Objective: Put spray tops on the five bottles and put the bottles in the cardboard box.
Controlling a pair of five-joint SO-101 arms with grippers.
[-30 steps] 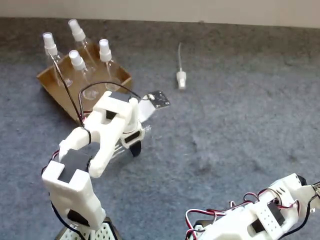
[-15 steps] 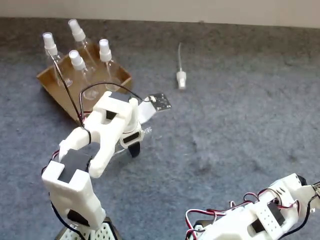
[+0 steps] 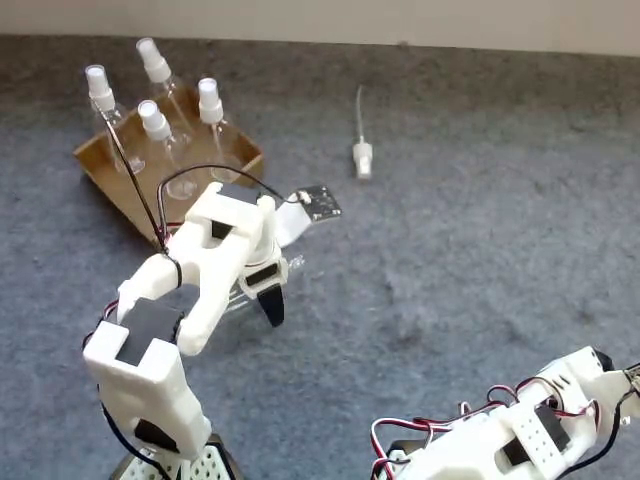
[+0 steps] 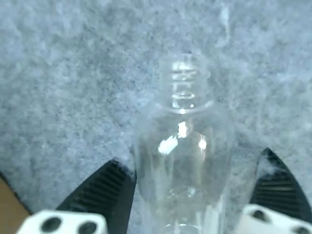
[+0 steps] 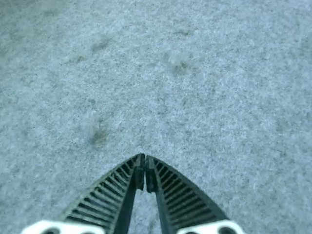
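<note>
The tabletop (image 3: 480, 230) is grey and carpet-like, evenly lit; a pale wall (image 3: 400, 20) borders it at 12 o'clock.

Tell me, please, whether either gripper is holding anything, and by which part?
Nothing appears held. The left gripper stands open around the uncapped bottle, at its body, with a gap on one side; the right gripper is shut on nothing.

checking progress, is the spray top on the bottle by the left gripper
Off: the bottle has a bare threaded neck; a spray top lies apart.
</note>
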